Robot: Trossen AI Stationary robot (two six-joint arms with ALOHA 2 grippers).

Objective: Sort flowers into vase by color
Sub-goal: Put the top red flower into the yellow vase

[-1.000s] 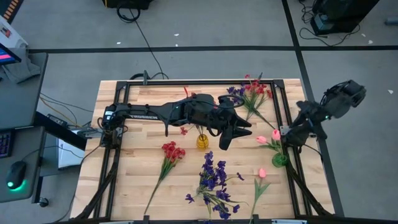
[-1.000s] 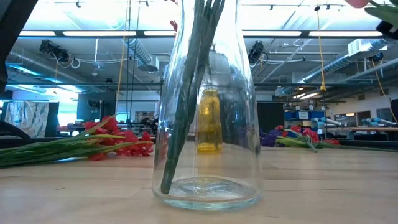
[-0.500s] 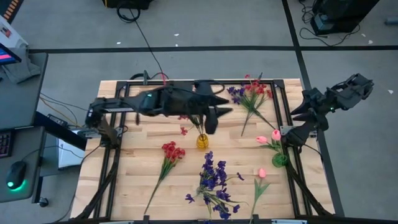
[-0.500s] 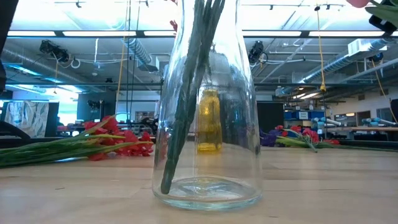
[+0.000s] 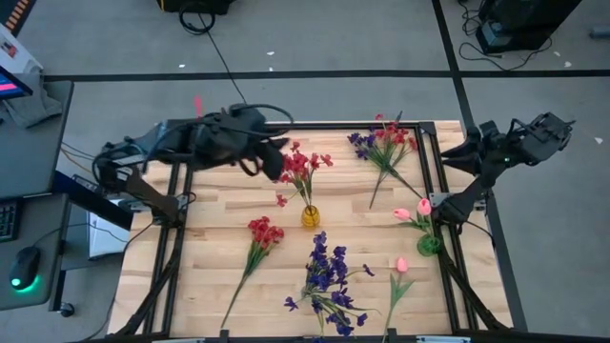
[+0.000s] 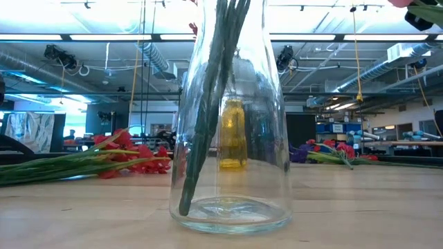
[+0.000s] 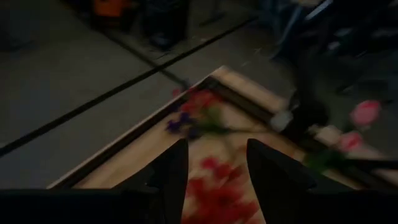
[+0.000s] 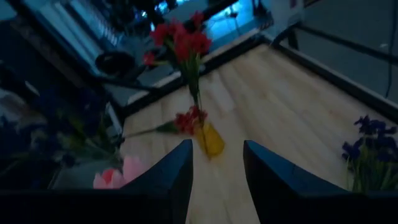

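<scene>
Left gripper [image 5: 277,162] pulled up near the far-left edge of the surface [image 5: 210,238], jaws partly apart, nothing held. Right gripper [image 5: 456,160] off past the right edge, jaws partly apart, empty. Red flowers [image 5: 301,168] stand in the yellow vase [image 5: 311,216] mid-surface. Purple flowers [image 5: 327,274] and a red sprig [image 5: 262,234] lie loose near the front; the centre is otherwise open.

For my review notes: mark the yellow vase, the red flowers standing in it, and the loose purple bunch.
yellow vase [image 5: 311,217], high view, on its body.
red flowers [image 5: 299,164], high view, on the blooms.
purple bunch [image 5: 327,272], high view, on the dark blooms.
</scene>
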